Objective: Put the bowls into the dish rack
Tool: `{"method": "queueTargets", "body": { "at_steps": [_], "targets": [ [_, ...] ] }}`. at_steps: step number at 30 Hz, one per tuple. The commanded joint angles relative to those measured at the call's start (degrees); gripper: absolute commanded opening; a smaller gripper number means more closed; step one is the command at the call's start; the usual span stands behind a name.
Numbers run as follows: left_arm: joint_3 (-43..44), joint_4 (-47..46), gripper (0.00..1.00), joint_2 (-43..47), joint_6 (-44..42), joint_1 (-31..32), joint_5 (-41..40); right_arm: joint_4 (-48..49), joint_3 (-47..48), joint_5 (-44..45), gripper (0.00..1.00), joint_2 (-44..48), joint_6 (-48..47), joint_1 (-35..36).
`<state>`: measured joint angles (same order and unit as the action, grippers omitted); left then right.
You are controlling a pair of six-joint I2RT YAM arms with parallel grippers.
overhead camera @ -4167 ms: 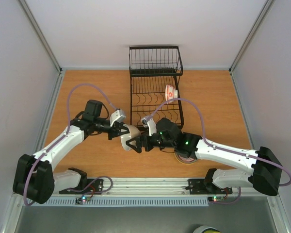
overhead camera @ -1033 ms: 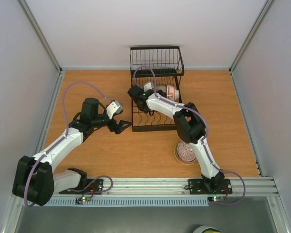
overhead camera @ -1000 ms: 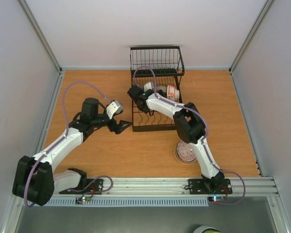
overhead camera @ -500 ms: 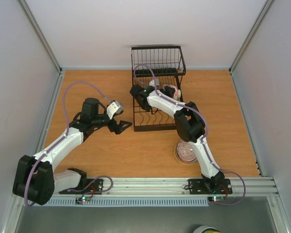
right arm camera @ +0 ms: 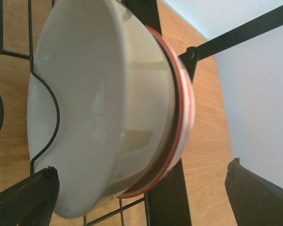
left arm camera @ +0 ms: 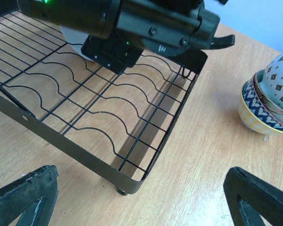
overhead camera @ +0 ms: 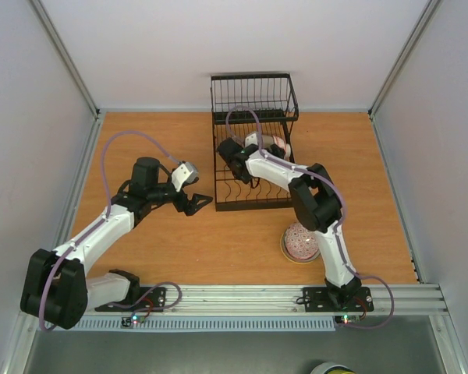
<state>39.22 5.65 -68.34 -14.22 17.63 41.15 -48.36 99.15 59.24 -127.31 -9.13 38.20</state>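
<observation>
Clearly the work is only partly done. Nearest, on the right side of the table (overhead camera: 140, 257), a stack of bowls (overhead camera: 301, 243) stands on the wood, well apart from both grippers. In the left wrist view it shows a yellow bowl with a blue pattern below and a white one with small dark diamonds on top; how many bowls it holds in all cannot be told. This stack is left to be loaded.

A little farther, on the left, the left gripper (overhead camera: 199, 203) hovers just beside the near left corner of the dish rack (overhead camera: 253, 207), with its jaws spread wide and nothing between them.

Farther in, the right gripper (right arm camera: 141, 188) is over the rack floor, its jaws also spread wide and released. Right before it a white bowl (right arm camera: 99, 108) stands on its edge between the wire dividers, leaning against a red-rimmed bowl (right arm camera: 185, 113) behind it. So two bowls seem to be loaded already.

Farthest, the tall basket part (overhead camera: 252, 93) appears to hold nothing.

No brand, label or readable writing shows on any thing.
</observation>
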Motion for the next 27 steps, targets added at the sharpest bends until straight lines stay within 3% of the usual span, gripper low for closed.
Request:
{"method": "queueTargets", "body": {
  "at_steps": [1,4,13,18,23,27],
  "targets": [
    [-0.9,-3.1,0.96,-0.6,-1.2,-0.2,1.0,5.4,-1.9,-1.4,0.98,5.8,-2.3,-0.2],
    [-0.9,-3.2,0.96,-0.8,-1.2,-0.3,0.8,10.3,-5.3,-3.2,0.98,9.0,-5.2,0.4],
    [-1.1,-3.2,0.96,-0.6,-1.3,-0.3,0.7,12.3,-12.6,-16.1,0.98,20.8,-3.4,1.1],
    [-1.1,-3.1,0.96,-0.2,-1.3,-0.3,0.5,16.6,-28.1,-26.7,0.91,40.3,5.4,0.9],
    [-0.9,-3.1,0.96,-0.3,-1.2,-0.4,1.0,10.8,-40.6,-29.6,0.8,58.1,17.0,0.9],
    [-0.8,-3.1,0.96,-0.5,-1.1,-0.3,1.3,0.6,-47.4,-32.0,0.75,70.2,23.2,1.0]
  ]
}}
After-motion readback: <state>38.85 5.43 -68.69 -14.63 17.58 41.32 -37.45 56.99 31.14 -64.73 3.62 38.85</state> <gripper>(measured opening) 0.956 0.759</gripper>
